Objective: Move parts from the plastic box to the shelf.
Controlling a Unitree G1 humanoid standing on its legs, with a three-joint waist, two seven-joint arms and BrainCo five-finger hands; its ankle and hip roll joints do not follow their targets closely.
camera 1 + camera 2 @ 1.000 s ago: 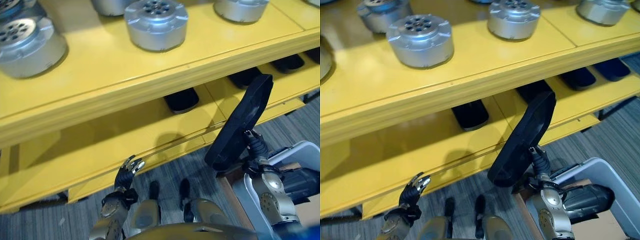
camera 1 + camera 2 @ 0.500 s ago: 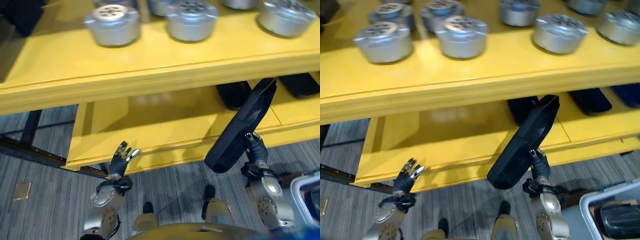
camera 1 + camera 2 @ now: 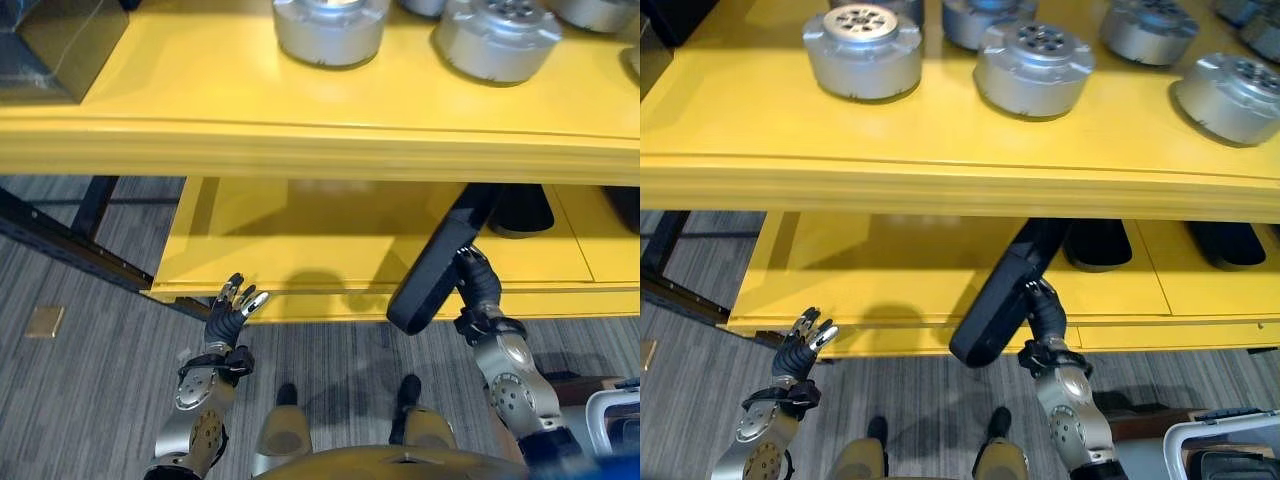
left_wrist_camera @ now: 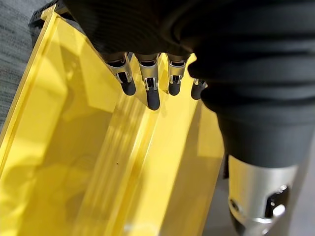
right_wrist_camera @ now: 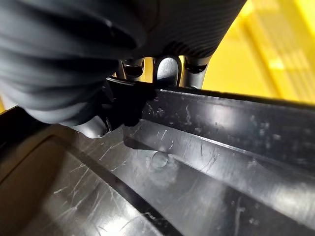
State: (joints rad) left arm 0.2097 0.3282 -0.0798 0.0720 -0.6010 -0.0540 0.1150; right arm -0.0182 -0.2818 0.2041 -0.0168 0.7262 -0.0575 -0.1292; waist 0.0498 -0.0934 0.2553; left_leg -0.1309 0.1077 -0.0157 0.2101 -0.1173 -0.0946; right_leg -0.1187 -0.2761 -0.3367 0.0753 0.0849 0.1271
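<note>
Black part (image 3: 1002, 296) sits gripped in your right hand's (image 3: 1047, 330) fingers, tip under the yellow shelf (image 3: 940, 180); left hand (image 3: 227, 318) fingers spread, empty.

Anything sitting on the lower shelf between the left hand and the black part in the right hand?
No. In the left eye view the lower shelf is bare yellow between the left hand and the black part gripped by the right hand.

text: none legible; labels: none; numbers: none; signs: none on shelf (image 3: 940, 180) or parts (image 3: 1035, 68)
</note>
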